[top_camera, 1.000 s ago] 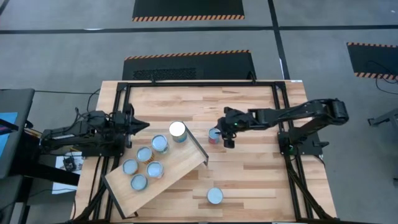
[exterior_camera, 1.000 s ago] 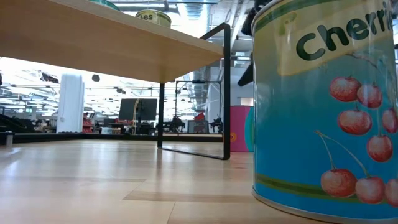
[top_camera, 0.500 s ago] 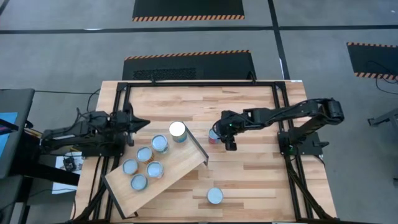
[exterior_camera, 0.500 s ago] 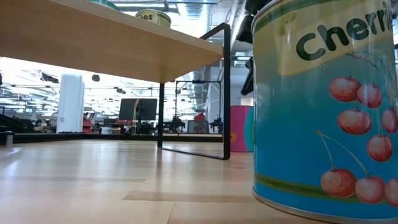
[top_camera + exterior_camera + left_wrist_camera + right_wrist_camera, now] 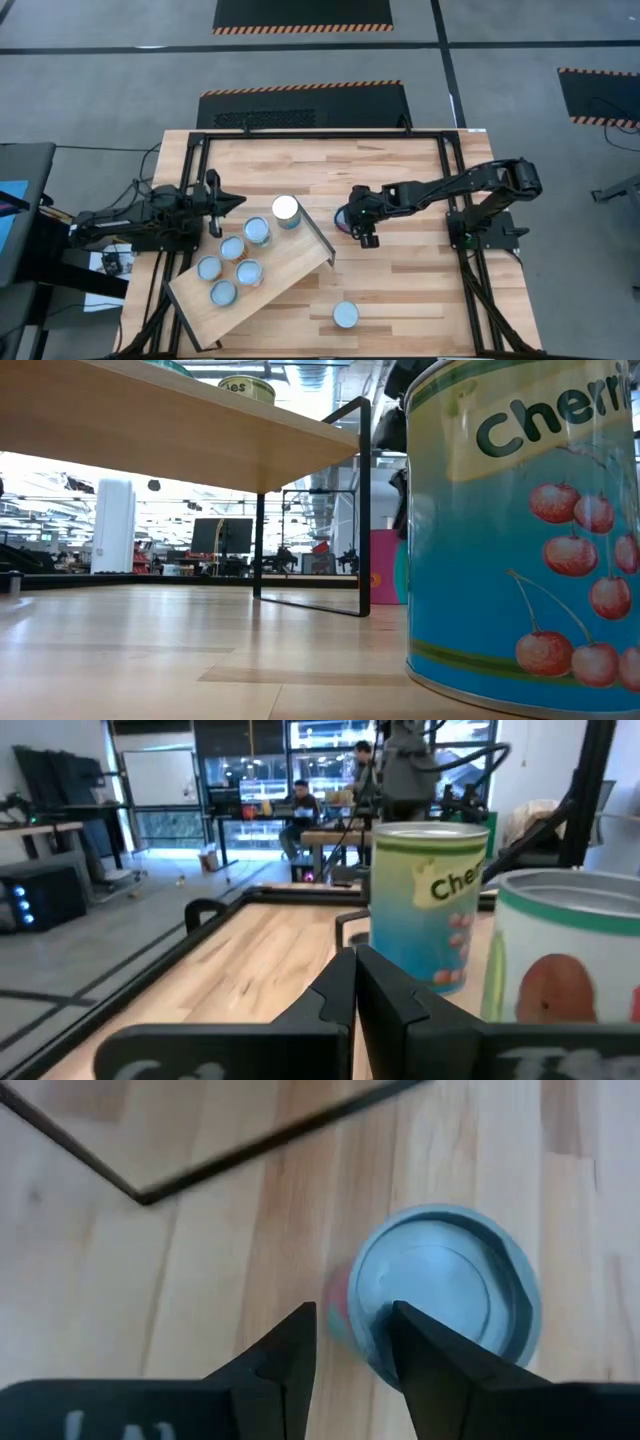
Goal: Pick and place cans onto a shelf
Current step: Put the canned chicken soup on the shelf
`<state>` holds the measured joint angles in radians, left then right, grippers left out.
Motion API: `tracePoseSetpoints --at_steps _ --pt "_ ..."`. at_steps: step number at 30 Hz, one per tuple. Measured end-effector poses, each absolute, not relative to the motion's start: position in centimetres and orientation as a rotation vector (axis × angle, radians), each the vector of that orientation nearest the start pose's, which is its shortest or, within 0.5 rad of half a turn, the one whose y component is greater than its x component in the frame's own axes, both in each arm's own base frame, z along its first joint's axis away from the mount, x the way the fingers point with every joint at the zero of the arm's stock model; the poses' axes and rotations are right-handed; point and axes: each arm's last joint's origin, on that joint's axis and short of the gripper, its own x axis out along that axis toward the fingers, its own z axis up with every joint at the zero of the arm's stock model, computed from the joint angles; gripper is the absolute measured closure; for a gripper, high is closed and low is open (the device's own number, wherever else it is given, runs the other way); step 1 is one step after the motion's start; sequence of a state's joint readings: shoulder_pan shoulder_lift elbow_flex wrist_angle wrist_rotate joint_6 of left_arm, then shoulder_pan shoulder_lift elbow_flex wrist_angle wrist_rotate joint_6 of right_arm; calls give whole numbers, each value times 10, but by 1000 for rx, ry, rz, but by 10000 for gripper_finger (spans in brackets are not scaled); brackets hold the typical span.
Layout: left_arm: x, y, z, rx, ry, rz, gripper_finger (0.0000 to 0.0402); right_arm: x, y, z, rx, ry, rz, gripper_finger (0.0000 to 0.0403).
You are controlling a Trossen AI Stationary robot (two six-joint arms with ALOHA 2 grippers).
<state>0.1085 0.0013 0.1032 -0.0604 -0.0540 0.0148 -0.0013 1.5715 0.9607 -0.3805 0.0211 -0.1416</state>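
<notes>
The left gripper (image 5: pixel 213 190) waits with fingers closed and empty at the shelf's (image 5: pixel 300 262) upper left edge, beside six cans (image 5: pixel 232 248) already placed there. Near the table's (image 5: pixel 400 290) centre, the right gripper (image 5: pixel 350 1342) hangs narrowly parted above the red-labelled can (image 5: pixel 440 1295), not centred on it. The grasp step is judged in hand: next, centre the jaws, descend and close.

- Grey concrete floor (image 5: pixel 100 90) surrounds the table, crossed by dark seam lines.
- Black mats (image 5: pixel 303 14) with orange-and-black hazard edging lie on it.
- A dark monitor (image 5: pixel 222 534) stands in the bright hall behind.
- A whiteboard (image 5: pixel 160 778) hangs beside glass partitions.
- A person (image 5: pixel 298 805) sits at a far desk.
</notes>
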Motion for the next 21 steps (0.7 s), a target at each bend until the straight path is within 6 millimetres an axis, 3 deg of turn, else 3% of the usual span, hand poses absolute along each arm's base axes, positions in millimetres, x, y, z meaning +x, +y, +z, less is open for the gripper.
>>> tracePoseSetpoints --at_steps 5,11,15,21 --pt "90 12 189 3 0 177 401 315 -3 185 -189 1013 6 277" --pt "90 12 187 22 17 182 401 318 -3 193 -195 1030 11 348" --pt "90 12 186 38 29 198 401 318 -3 210 -184 1061 13 391" --pt "89 14 184 18 49 259 401 313 4 254 -123 1094 -24 369"
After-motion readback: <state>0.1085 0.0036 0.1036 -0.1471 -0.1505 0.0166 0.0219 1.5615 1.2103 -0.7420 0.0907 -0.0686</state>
